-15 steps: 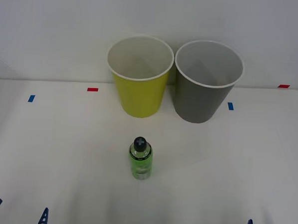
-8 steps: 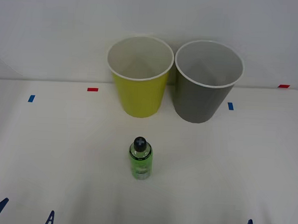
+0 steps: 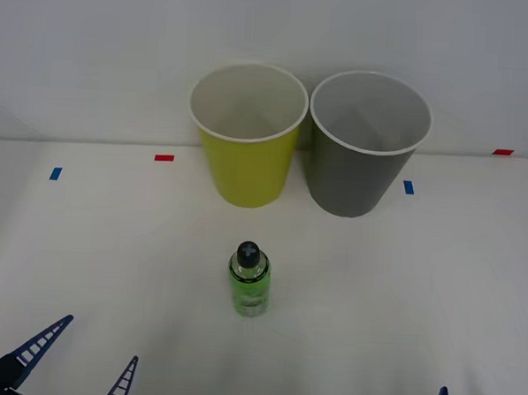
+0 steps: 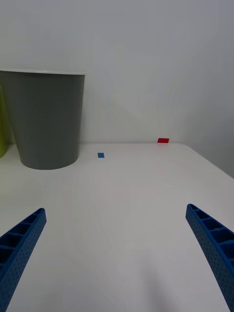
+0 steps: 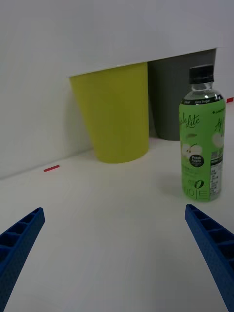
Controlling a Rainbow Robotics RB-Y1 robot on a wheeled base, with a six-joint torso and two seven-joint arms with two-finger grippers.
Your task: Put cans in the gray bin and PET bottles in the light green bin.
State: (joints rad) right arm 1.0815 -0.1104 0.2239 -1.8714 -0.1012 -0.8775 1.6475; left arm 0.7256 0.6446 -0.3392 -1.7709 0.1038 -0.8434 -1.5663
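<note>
Bottle [image 3: 249, 285] stands upright mid-bench, well apart from the light green bin [image 3: 246, 152] and the gray bin [image 3: 365, 163], which stand side by side at the back of the bench [image 3: 419, 285]. Left gripper [image 3: 69, 364] hovers near the front edge, jaws apart, bottle ahead of it. Right gripper [image 4: 117, 263] waits at the front right, jaws apart.

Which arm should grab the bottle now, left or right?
Left, probably. The left gripper is open and faces the PET bottle; the right gripper, also open, faces the empty bench right of the gray bin.
</note>
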